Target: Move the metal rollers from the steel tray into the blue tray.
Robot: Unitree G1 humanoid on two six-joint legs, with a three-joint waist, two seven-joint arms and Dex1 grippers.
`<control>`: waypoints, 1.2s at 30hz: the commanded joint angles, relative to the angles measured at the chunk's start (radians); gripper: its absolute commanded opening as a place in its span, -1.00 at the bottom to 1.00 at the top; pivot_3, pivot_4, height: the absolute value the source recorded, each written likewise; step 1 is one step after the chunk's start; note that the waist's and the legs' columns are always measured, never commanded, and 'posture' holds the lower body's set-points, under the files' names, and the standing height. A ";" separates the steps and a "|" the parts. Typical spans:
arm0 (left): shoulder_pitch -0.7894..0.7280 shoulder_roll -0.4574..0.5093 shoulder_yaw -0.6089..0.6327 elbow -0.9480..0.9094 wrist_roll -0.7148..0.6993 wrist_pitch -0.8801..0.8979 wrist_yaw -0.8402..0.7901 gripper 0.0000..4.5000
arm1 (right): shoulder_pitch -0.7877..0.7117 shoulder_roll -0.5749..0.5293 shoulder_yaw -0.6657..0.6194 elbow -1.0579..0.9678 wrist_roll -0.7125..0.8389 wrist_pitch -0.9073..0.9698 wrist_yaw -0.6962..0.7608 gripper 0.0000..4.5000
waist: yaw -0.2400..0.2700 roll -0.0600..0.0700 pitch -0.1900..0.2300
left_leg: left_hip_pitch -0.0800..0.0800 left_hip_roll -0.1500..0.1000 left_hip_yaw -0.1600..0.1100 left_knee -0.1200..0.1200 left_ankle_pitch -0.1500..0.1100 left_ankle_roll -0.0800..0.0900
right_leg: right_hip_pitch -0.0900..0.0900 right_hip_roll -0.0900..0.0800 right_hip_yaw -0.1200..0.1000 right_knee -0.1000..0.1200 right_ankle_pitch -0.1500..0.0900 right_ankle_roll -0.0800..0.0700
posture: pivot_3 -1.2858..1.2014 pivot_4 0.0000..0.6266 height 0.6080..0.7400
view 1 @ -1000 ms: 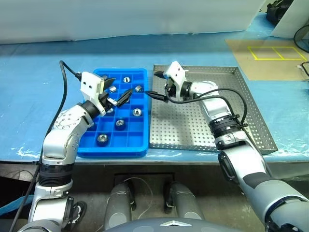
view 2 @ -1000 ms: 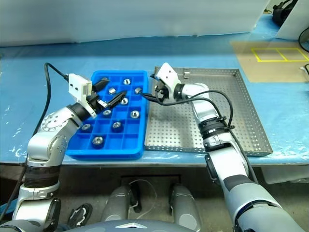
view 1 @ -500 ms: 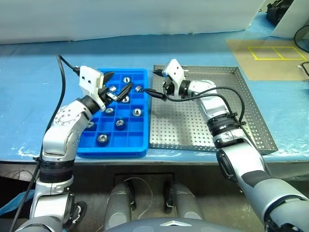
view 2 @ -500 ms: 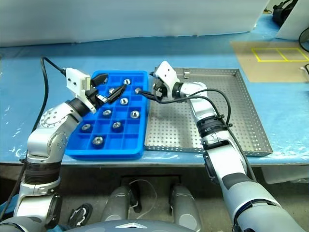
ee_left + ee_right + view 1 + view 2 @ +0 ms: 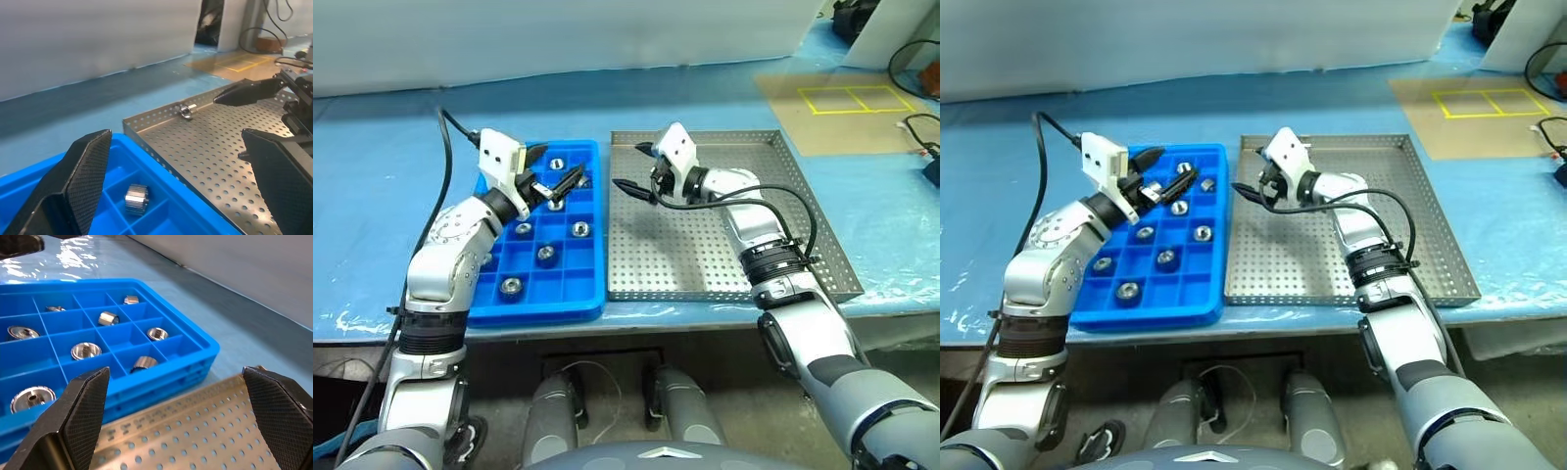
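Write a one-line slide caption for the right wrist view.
Open right claw hovers over the steel tray, facing the blue tray with metal rollers in its compartments.

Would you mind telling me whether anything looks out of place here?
Nothing spilled or damaged. In the blue tray, three metal rollers lie on their sides while others sit flat. A small metal piece rests at the steel tray rim; roller or fitting, I cannot tell.
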 commanded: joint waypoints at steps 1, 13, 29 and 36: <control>-0.042 0.013 0.006 0.008 -0.002 -0.028 -0.023 1.00 | -0.009 -0.009 -0.030 -0.059 0.023 0.005 -0.018 0.99 | -0.013 0.000 0.000 | 0.000 0.000 0.000 0.000 0.000 0.000 | 0.000 0.000 0.000 0.000 0.000 0.000 | -0.40 -0.52 1.00; -0.077 0.015 0.003 0.041 0.006 -0.028 -0.046 1.00 | 0.004 0.021 -0.032 -0.093 0.033 0.022 -0.052 0.99 | -0.057 0.000 0.000 | -0.001 0.000 0.000 0.000 0.000 0.001 | 0.000 0.000 0.000 -0.001 0.000 0.000 | -0.40 -0.52 1.00; -0.013 0.036 0.030 -0.050 -0.009 0.008 -0.015 1.00 | -0.018 0.030 -0.023 -0.040 0.022 0.005 -0.049 0.99 | -0.073 0.000 0.000 | -0.002 0.000 -0.001 0.001 0.000 0.001 | 0.000 0.000 -0.002 -0.001 0.000 0.000 | -0.34 -0.52 1.00; 0.009 0.037 0.039 -0.078 -0.019 0.017 -0.004 1.00 | -0.033 0.035 -0.017 -0.004 0.006 -0.017 -0.071 0.99 | -0.071 0.000 0.000 | -0.002 0.000 -0.001 0.001 0.000 0.001 | 0.000 0.000 -0.002 0.000 0.000 0.000 | -0.33 -0.52 1.00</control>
